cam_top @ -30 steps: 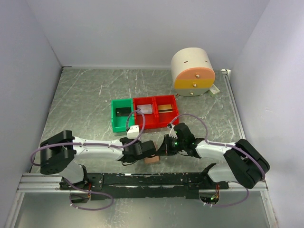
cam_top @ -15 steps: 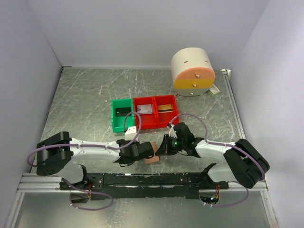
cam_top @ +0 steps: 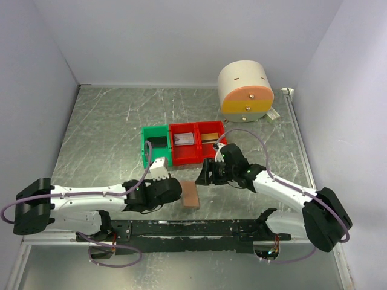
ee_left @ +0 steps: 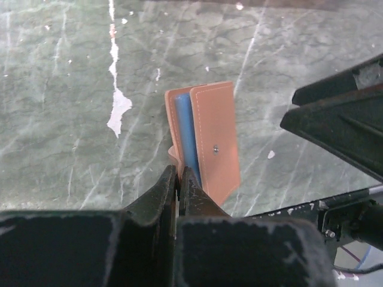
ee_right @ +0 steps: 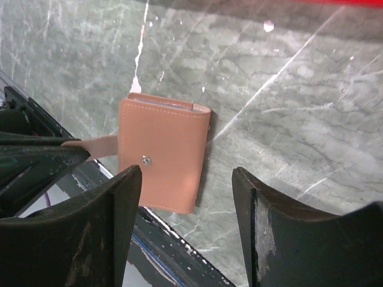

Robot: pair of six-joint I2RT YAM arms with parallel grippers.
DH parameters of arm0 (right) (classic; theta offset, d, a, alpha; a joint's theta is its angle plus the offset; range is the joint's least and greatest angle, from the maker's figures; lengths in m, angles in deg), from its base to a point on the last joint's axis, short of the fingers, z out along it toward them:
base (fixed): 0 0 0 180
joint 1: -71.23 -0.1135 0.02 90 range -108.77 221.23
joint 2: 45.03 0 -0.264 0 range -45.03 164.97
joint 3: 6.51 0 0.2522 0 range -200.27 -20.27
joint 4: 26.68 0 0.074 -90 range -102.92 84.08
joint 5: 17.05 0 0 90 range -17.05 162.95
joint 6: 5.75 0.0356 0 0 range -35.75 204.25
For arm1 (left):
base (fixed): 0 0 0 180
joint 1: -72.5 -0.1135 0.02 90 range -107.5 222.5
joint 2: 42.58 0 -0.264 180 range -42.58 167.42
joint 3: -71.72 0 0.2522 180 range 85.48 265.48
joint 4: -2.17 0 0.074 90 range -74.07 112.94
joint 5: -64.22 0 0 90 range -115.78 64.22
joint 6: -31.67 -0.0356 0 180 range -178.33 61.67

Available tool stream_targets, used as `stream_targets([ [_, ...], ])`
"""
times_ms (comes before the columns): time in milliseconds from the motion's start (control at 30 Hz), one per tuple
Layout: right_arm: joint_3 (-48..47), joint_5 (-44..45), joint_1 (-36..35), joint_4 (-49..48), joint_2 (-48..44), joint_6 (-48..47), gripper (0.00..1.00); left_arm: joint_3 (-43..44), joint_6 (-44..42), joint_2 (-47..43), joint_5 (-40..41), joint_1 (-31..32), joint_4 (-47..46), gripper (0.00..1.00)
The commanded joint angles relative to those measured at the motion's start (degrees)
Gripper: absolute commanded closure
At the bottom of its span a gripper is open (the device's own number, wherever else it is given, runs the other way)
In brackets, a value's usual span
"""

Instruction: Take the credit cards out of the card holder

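Your left claw (ee_left: pixel 178 176) pinches the strap (ee_right: pixel 99 146) of the card holder (ee_left: pixel 214 140) held up above the bench (cam_top: pixel 109 133); your right claw (ee_right: pixel 187 185) hangs apart above.

We find the card holder (cam_top: pixel 191 194) closely hemmed in. The left jaws pinch its strap from the left, the right jaws stand spread just behind and above it, and the black rail (cam_top: pixel 193 228) runs just beside its near edge. The left arm (cam_top: pixel 91 193) and right arm (cam_top: pixel 284 190) lie low along the near side, blocking approaches from either flank. Behind, the green bin (cam_top: pixel 155 128) and red bins (cam_top: pixel 184 159) wall off the middle of the bench (cam_top: pixel 103 133). We see broad bare bench left of and behind the bins. The cream cylinder (cam_top: pixel 243 90) takes up the far right corner.
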Motion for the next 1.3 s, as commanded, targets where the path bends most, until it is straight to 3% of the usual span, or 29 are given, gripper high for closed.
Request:
stream_targets([
  [0, -2.4, 2.1, -0.2, 5.7, -1.3, -2.8, 0.37, 2.0, -6.1, -1.3, -1.7, -0.1, -3.9, 0.93],
  [233, -2.8, -1.4, -0.2, 5.4, -1.1, 1.1, 0.36, 9.7, -11.2, 3.4, -4.9, -0.1, -4.0, 0.93],
  [400, -4.7, 6.5, -0.1, 9.6, -3.1, 3.7, 0.34, 13.5, -13.3, 7.0, -8.7, 0.1, -9.6, 0.93],
  [500, -5.9, 13.6, -0.1, 13.2, -3.9, 5.0, 0.33, 13.3, -11.4, 8.2, -7.1, 0.1, -9.2, 0.93],
  [700, -9.4, 21.9, 0.0, 19.1, -4.4, 6.0, 0.33, 14.3, -10.1, 5.0, -0.9, -0.2, 2.5, 0.93],
  [1000, -5.3, 5.4, 0.0, 9.8, -3.3, 8.6, 0.39, -0.8, -10.3, -5.9, -7.0, -5.5, 0.3, 0.93],
  [1267, 0.0, -5.2, -0.2, -0.4, 2.9, 15.4, 0.47, -3.2, -9.5, -5.3, -9.8, -6.3, 1.8, 0.93],
])
